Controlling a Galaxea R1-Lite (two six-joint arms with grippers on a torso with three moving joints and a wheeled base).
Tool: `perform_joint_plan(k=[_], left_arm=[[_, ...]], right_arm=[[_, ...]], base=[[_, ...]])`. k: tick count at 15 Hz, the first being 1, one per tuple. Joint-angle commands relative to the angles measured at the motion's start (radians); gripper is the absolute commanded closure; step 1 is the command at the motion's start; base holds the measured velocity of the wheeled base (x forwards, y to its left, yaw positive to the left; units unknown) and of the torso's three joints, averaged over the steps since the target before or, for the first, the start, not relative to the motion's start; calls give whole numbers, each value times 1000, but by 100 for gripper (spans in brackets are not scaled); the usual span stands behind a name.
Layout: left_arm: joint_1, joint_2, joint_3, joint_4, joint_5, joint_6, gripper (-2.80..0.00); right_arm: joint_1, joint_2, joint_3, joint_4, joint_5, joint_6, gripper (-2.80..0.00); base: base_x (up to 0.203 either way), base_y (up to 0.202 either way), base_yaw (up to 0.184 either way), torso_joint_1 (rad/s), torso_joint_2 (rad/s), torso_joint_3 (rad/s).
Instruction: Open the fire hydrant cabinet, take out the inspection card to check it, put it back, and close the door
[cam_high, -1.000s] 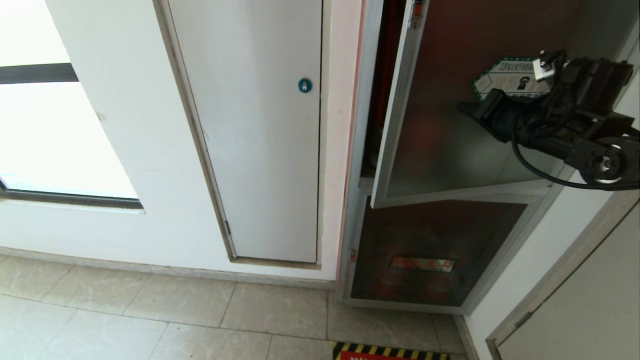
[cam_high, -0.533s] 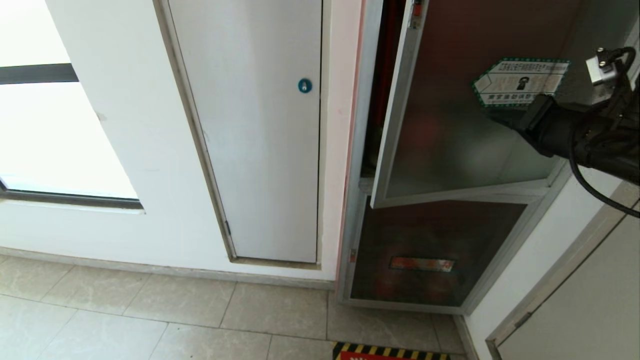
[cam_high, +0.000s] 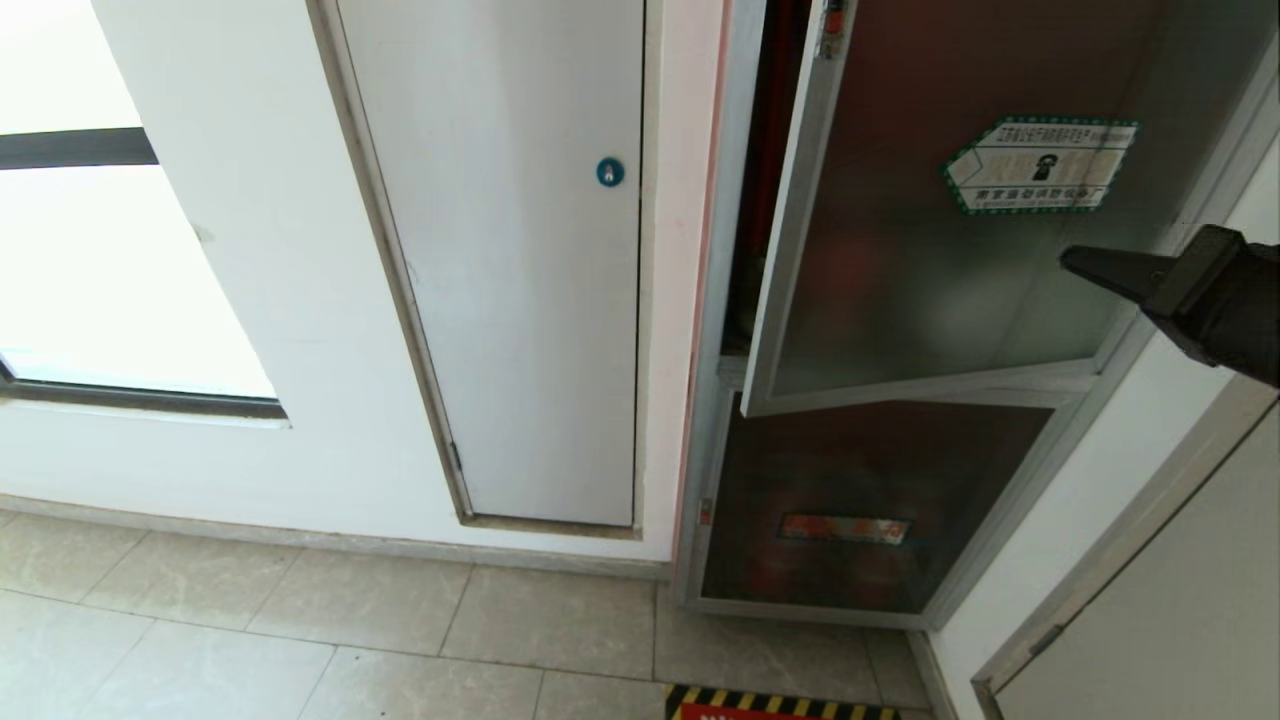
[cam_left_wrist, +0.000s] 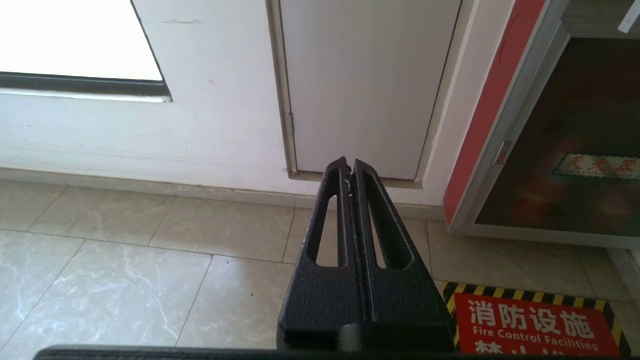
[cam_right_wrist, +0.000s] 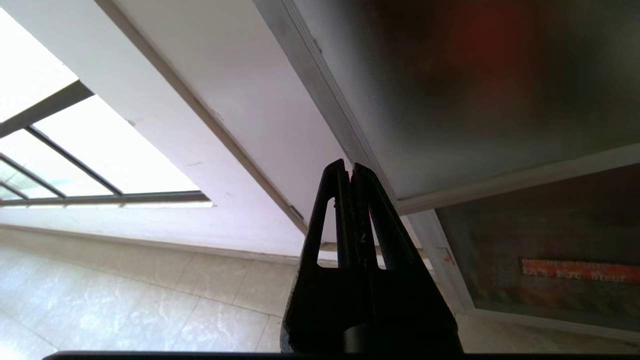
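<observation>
A tall silver-framed fire hydrant cabinet stands in a white wall, its red edging showing along one side. Its upper dark glass door hangs ajar, swung outward from the frame, with red interior visible through the gap. On the door is a green-bordered white sticker with a phone icon; its Chinese text is too small to read. The inspection card is not visible. The right gripper, jaws pressed together and empty, hovers in front of the door's glass, below the sticker. The left gripper, also closed and empty, hangs low, pointing at the floor beside the cabinet. On the floor before the cabinet, a red mat edged in yellow and black stripes reads "Fire Control Facilities" under Chinese characters. Beside the cabinet is a plain white panel door with a blue lock.
</observation>
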Motion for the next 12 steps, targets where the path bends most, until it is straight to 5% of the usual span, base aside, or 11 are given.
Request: perform_joint_plan(k=[1, 12], left_arm=[[0, 1, 5, 0, 0, 0, 0], [0, 1, 5, 0, 0, 0, 0]], right_arm=[[-1, -94, 54, -3, 2, 3, 0], [-5, -555, 388, 68, 5, -2, 0]], base=[[0, 0, 0, 0, 0, 0], [0, 0, 0, 0, 0, 0]])
